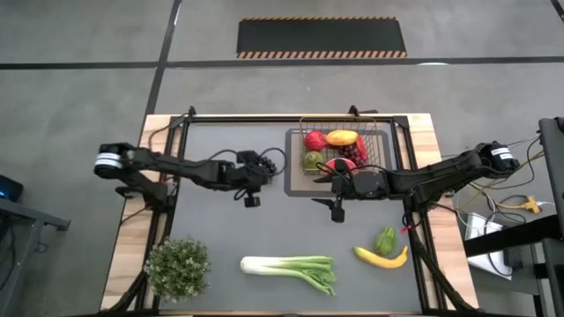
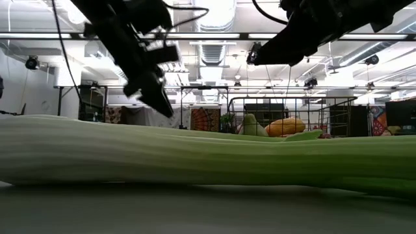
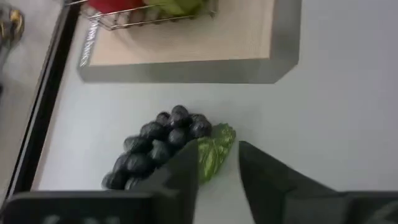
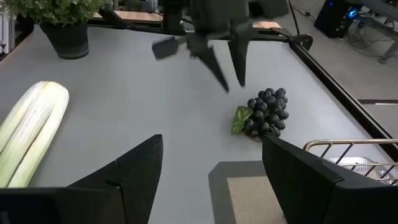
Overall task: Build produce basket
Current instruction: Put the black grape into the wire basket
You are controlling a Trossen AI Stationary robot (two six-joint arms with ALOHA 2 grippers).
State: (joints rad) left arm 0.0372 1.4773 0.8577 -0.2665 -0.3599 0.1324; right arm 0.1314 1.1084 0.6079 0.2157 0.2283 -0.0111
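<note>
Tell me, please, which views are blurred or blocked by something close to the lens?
Low view: the leek lies close to the lens and hides most of the table. Left wrist view: the grapes look soft, and the left gripper is a blurred dark shape. High view: sharp and unobstructed.

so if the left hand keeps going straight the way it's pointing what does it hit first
Most likely the grapes. The left hand is open above the table, its fingers aimed at the bunch's green leaf end. Height above them is hard to judge.
</note>
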